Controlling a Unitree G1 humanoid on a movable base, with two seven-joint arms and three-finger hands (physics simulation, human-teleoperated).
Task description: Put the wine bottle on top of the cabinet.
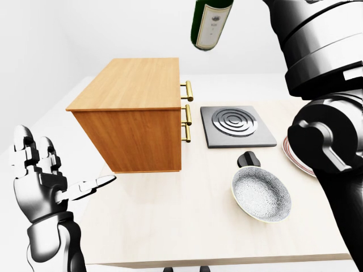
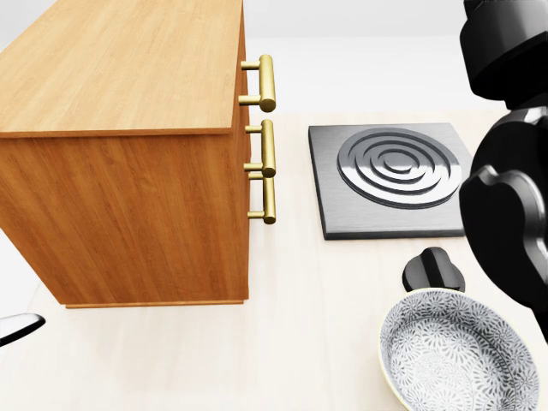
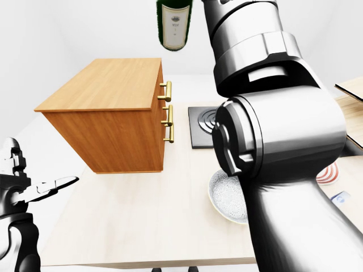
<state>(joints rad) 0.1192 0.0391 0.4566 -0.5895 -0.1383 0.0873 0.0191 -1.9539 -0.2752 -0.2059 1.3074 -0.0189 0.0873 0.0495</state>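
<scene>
The dark green wine bottle (image 1: 210, 25) with a white label hangs in the air at the top of the left-eye view, base down, above and to the right of the wooden cabinet (image 1: 139, 96). Its neck is cut off by the top edge. My right arm (image 1: 320, 68) rises beside it, and the hand is out of frame. The cabinet's flat top (image 2: 128, 60) is bare. My left hand (image 1: 68, 164) is open at the lower left, fingers spread, below and left of the cabinet.
Brass handles (image 2: 267, 81) stick out of the cabinet's right side. Right of them lie a grey hotplate (image 2: 394, 175), a black knob (image 2: 432, 270), a patterned bowl (image 2: 458, 355) and a striped plate (image 1: 292, 156). The table edge (image 1: 198, 262) runs along the bottom.
</scene>
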